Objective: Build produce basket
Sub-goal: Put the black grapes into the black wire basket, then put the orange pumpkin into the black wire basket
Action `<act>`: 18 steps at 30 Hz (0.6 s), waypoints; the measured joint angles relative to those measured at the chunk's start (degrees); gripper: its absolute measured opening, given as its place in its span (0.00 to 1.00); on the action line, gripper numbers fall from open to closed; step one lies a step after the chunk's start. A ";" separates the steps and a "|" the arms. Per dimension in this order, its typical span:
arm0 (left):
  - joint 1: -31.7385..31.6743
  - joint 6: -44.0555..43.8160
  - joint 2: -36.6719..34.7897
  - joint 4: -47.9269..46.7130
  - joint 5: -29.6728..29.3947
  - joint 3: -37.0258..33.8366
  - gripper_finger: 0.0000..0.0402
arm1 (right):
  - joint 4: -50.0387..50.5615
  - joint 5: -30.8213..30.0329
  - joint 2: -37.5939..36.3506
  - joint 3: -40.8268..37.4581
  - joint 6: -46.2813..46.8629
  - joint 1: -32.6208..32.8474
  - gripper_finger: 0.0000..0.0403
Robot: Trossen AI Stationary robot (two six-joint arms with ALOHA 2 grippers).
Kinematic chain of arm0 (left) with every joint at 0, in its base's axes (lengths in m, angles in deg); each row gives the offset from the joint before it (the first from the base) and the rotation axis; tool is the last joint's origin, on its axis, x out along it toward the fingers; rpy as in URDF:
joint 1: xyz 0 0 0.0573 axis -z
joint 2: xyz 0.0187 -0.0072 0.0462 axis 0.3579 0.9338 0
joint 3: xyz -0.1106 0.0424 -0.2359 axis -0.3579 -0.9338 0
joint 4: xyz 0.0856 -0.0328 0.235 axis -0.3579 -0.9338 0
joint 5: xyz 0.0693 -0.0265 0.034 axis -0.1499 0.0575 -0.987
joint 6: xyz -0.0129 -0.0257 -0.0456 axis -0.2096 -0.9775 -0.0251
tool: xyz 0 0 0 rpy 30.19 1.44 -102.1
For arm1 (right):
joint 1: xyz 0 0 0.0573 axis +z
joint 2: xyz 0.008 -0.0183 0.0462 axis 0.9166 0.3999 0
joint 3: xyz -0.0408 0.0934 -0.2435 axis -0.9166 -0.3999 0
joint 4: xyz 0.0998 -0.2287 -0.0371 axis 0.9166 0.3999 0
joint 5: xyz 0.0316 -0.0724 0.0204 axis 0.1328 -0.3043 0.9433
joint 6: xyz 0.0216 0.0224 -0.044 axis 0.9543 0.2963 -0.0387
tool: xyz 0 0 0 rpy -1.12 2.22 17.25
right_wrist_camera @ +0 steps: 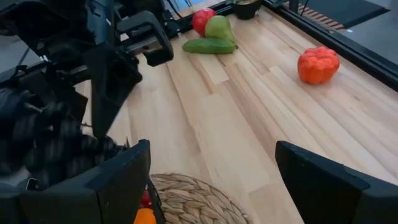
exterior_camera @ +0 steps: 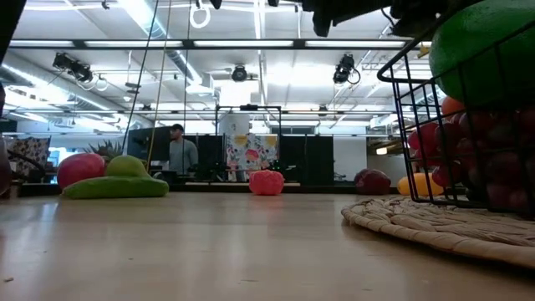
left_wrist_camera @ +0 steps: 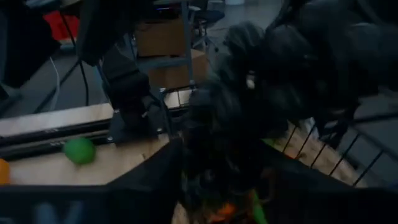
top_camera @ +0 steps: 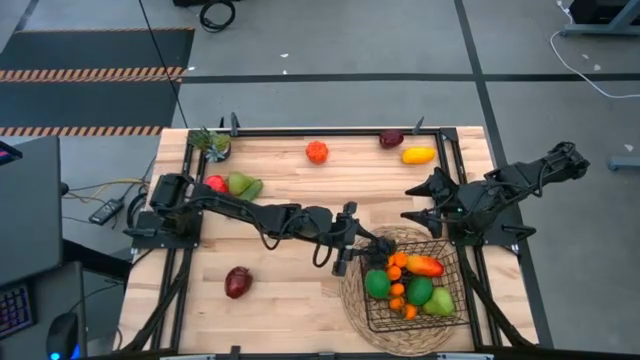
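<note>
The black wire basket (top_camera: 452,262) stands on a round woven mat (top_camera: 352,300) at the near right and holds several orange, green and red fruits (top_camera: 405,285). My left gripper (top_camera: 347,246) hangs at the basket's left far corner, opening around a dark purple grape bunch (left_wrist_camera: 261,81), which also shows as a dark blur in the right wrist view (right_wrist_camera: 43,143). My right gripper (top_camera: 418,203) is open and empty, just beyond the basket's far side. Loose produce lies on the table: a red fruit (top_camera: 214,183), a pear (top_camera: 240,183) and a cucumber (top_camera: 253,190) at the left. My left gripper has the dark grape bunch between its two fingers (left_wrist_camera: 155,180), which come from the table's left. The bunch itself hides the place of contact. The bunch is lifted clear, beside the basket's wire rim (left_wrist_camera: 323,146).
More loose produce: a dark red fruit (top_camera: 237,282) near the front left, an orange-red one (top_camera: 317,151), a dark purple one (top_camera: 391,139) and a yellow one (top_camera: 418,155) along the far edge. A potted green plant stands (top_camera: 212,142) at the far left corner. A person stands in the room behind (exterior_camera: 178,150).
</note>
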 joint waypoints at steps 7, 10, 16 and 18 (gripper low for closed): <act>0.07 -3.29 0.96 0.29 2.57 0.04 0.65 | 0.00 -0.01 0.80 0.00 0.02 0.01 0.86; 0.07 -3.24 1.00 0.34 2.52 0.04 0.66 | -0.02 -0.01 1.25 0.02 0.08 0.00 0.86; -0.87 -3.05 -0.64 -1.31 2.39 0.04 0.64 | 0.07 0.37 2.49 0.02 0.39 0.10 0.86; -0.94 -1.94 -2.28 -3.16 2.31 0.04 0.63 | 0.07 0.78 3.05 0.02 0.37 0.12 0.86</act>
